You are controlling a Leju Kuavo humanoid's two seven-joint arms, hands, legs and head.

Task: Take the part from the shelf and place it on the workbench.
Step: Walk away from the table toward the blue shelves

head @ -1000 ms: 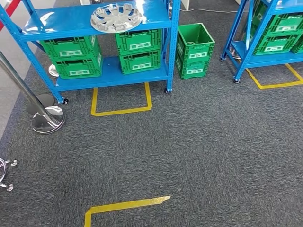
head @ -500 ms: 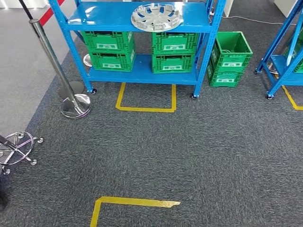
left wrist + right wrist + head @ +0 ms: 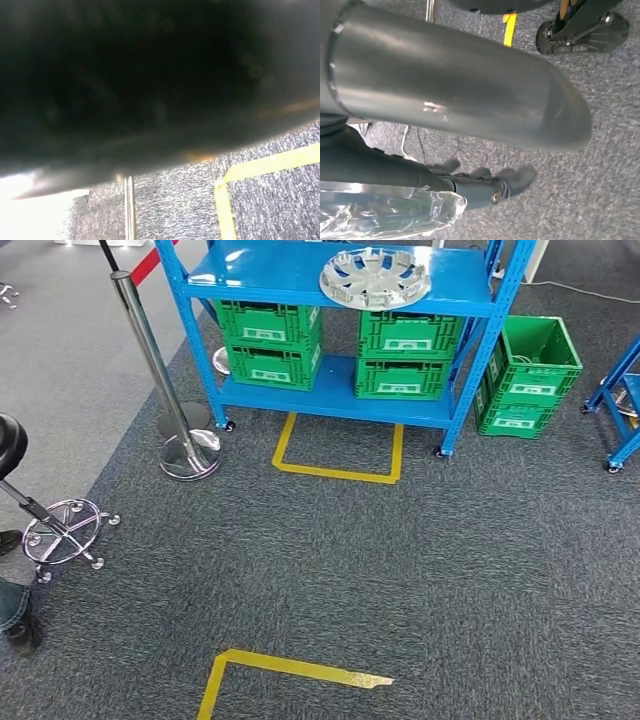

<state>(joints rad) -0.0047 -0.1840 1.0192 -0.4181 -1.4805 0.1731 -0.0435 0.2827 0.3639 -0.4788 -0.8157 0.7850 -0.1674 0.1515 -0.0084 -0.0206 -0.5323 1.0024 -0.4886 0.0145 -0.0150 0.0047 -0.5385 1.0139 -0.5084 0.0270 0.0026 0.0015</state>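
Observation:
The part, a silver wheel cover (image 3: 375, 277), lies flat on the top board of the blue shelf (image 3: 272, 275) at the far side of the grey carpet, some way ahead of me. My right hand (image 3: 463, 90) hangs over the carpet in the right wrist view. Its thick grey thumb is apart from the darker fingers (image 3: 501, 182), which are stretched out with nothing in them. The left wrist view is mostly a dark blur over carpet and yellow tape.
Green crates (image 3: 268, 340) fill the shelf's lower board and another (image 3: 528, 375) stands on the floor to its right. A chrome barrier post (image 3: 155, 370), a stool (image 3: 64, 530) and a person's shoe (image 3: 19, 625) are at left. Yellow tape (image 3: 340, 450) marks the carpet.
The camera has turned: the whole scene slid right in the picture. The shelf now sits nearer the middle, and the stool and shoe have come into view at left.

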